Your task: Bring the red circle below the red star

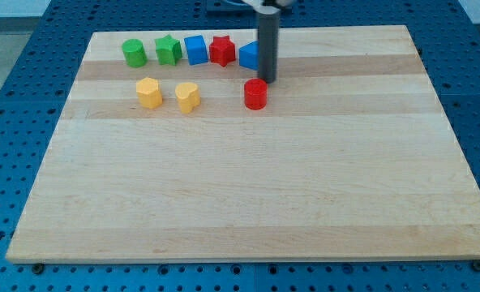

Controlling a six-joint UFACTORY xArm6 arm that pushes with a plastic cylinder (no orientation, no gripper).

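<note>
- No hand on this rig, so no open or closed state to tell; the arm ended in a dark rod, and my tip [267,81] sat on the tabletop [248,195].
- Red circle [256,94] lay just at 7 o'clock of my tip, very near it; contact could not be told.
- Red star [221,50] sat in the top row, at about 11 o'clock from the red circle, apart from it.
- So the red circle was lower than the red star but off toward the view's right, not straight under it.
- Blue block [249,55], shape partly hidden by the rod, stood at 3 o'clock of the red star, just beside it, and at 11 o'clock of my tip.
- Blue block with squarish face [195,49] stood at 9 o'clock of the red star, close beside.
- Green star [169,50] came next at 9 o'clock, then the green cylinder [134,53] at the row's far end.
- Yellow hexagon-like block [149,92] and yellow heart-like block [187,96] lay in a second row, at 9 o'clock of the red circle, well apart from it.
- The two yellow blocks were near each other, not touching.
</note>
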